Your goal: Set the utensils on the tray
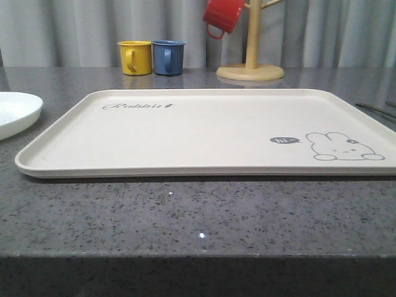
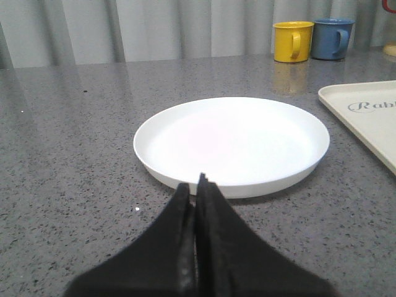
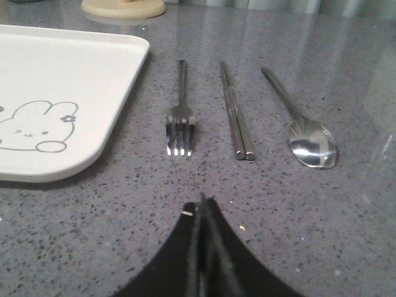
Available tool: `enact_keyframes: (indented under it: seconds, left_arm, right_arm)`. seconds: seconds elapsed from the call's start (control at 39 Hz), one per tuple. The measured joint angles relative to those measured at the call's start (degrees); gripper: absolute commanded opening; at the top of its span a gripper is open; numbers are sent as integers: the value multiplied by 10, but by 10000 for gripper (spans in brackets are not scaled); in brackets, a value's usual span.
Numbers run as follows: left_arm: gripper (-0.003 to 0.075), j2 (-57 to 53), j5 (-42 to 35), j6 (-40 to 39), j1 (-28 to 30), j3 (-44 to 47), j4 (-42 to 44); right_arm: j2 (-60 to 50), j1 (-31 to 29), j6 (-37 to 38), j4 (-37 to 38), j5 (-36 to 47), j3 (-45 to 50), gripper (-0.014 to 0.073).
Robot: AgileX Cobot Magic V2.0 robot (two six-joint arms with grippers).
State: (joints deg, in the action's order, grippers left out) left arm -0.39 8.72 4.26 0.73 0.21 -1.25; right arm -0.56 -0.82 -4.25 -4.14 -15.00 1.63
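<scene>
The utensils are lying on the grey speckled countertop (image 1: 185,216) to the right of the tray (image 1: 204,133), none of them on it. In the right wrist view, the right gripper (image 3: 202,201) is hovering low over the counter with its black fingers pressed together, holding nothing. Just beyond its tip, the fork (image 3: 180,120), the chopsticks (image 3: 236,117) and the spoon (image 3: 303,124) are lying side by side, apart from one another, their handles pointing away from the gripper. The fork is sitting nearest the tray's rabbit corner, beside its rim without touching; the chopsticks are resting between fork and spoon, the pair lying flush together.

In the left wrist view, the left gripper (image 2: 197,185) is likewise sitting closed and empty, its tip just short of the near rim of the white plate (image 2: 232,142). The plate is resting flat on the counter, beside the tray's "Rabbit" corner and apart from it.

In the front view, the tray is lying flat, bare, across the middle of the counter. Farther back, a yellow mug (image 1: 135,57) and a blue mug (image 1: 168,57) are standing close together, and a red mug (image 1: 223,15) is hanging on a wooden mug tree (image 1: 250,62).
</scene>
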Motion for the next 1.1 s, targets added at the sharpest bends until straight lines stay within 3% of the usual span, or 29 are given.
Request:
enact_keyframes:
  seconds: [1.1]
  left_arm:
    - [-18,0,0,0,0,0,0]
  right_arm:
    - [0,0,0,-3,7,0,-69]
